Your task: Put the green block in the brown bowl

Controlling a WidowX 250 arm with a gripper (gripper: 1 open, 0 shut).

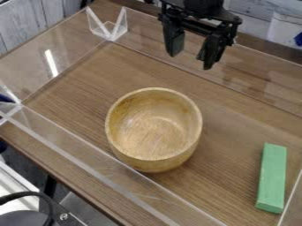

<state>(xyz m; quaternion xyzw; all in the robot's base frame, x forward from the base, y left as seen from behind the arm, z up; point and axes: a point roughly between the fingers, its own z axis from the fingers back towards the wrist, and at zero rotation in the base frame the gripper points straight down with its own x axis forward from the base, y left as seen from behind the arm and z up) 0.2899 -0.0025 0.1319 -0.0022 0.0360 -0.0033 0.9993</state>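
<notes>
The brown bowl [154, 126] is a round, light tan wooden bowl with thick walls, standing upright and empty near the middle of the wooden table. The green block [273, 177] is a flat bright green bar lying on the table to the bowl's right, near the right edge of the picture. My gripper [192, 48] hangs above the table at the top of the picture, behind the bowl and well apart from both things. Its black fingers [172, 40] point down and stand open, with nothing between them.
Clear plastic walls [71, 150] fence the wooden table [83, 84] on the left and near sides. A clear bracket [109, 26] stands at the back left corner. The table's near edge drops off at the lower left.
</notes>
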